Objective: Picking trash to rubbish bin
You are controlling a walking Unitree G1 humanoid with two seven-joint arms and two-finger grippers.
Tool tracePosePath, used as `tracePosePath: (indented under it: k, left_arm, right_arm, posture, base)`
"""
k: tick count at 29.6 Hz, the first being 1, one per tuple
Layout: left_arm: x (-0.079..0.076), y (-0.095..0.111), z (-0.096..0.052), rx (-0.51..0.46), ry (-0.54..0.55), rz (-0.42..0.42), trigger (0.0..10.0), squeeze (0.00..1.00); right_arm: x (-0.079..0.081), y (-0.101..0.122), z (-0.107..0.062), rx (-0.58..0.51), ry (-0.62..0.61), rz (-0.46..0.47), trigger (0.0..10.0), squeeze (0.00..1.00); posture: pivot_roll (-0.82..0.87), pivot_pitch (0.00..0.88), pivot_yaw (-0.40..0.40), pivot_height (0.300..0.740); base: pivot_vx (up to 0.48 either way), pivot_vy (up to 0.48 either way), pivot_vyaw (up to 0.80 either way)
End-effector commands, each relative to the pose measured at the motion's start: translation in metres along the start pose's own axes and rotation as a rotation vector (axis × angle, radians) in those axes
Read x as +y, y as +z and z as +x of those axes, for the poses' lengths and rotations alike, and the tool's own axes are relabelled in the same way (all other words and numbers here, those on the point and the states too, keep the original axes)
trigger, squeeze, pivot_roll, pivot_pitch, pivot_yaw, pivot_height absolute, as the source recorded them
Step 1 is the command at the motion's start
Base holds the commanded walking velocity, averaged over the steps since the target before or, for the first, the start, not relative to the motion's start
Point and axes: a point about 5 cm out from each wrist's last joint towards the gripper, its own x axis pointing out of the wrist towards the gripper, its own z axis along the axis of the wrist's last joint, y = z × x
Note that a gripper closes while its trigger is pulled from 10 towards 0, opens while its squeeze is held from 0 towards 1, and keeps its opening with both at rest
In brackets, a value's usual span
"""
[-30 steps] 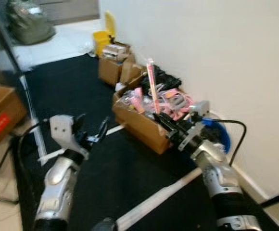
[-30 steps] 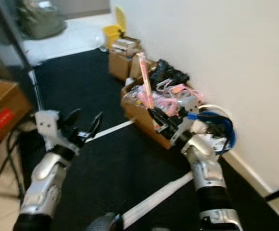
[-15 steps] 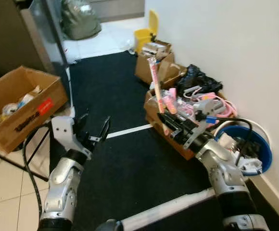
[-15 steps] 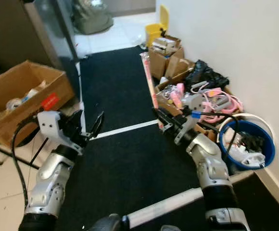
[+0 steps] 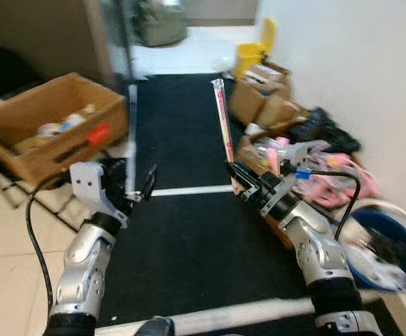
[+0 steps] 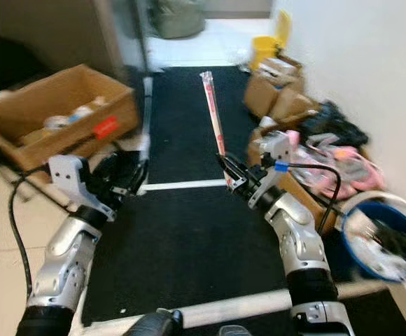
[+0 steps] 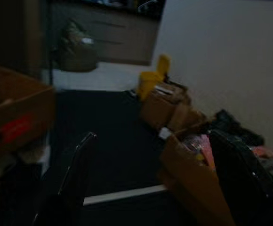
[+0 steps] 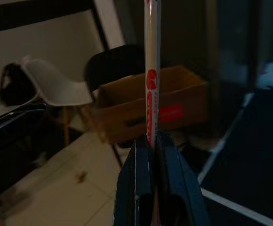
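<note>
A long thin white packet with red print (image 5: 222, 119) is gripped at its lower end by the right hand (image 5: 237, 183), fingers clamped on it, and is held upright above the black floor mat (image 5: 189, 238). In the right wrist view the packet (image 8: 151, 70) rises from between the closed fingers (image 8: 167, 179); red lettering runs along it but is too blurred to be read. The left hand (image 5: 141, 187) is held out over the mat edge with fingers spread apart and nothing in them. An open cardboard box (image 5: 49, 133) with a red label, its text unreadable, is seen to the left with scraps inside. Cardboard boxes of pink items (image 5: 287, 150) are lined along the right wall, beside a blue bucket (image 5: 388, 248), heavily blurred. A yellow bin (image 5: 248, 52) stands far back, partly cut off by boxes.
</note>
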Motion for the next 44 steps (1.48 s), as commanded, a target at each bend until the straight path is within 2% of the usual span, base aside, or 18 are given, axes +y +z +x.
tracePosePath:
  k: [1,23,30,44]
  left_arm:
    - [-0.0014,-0.0032,0.0004,0.016,-0.003,-0.015,10.0,0.0]
    - [-0.0013,-0.0037,0.0007,0.018,-0.017,-0.019,10.0,0.0]
    - [0.0007,-0.0033,-0.0014,0.017,-0.031,-0.051,10.0,0.0]
    - [0.0016,-0.0021,-0.002,0.013,-0.039,-0.061,10.0,0.0]
  right_arm:
    - [-0.0003,-0.0015,-0.0011,0.004,-0.004,0.007,10.0,0.0]
    - [-0.0002,-0.0023,-0.0012,0.003,0.0,0.008,10.0,0.0]
    - [0.0006,-0.0031,-0.0008,0.012,0.007,0.021,10.0,0.0]
    - [0.0003,-0.0021,-0.0007,0.014,0.009,0.014,10.0,0.0]
  posture:
    - [0.02,0.0,-0.02,0.74]
    - [0.02,0.0,-0.026,0.74]
    - [0.02,0.0,-0.025,0.74]
    - [0.02,0.0,-0.026,0.74]
  base:
    - [0.0,0.0,0.66]
    - [0.0,0.0,0.65]
    - [0.0,0.0,0.0]
    - [0.354,0.0,0.0]
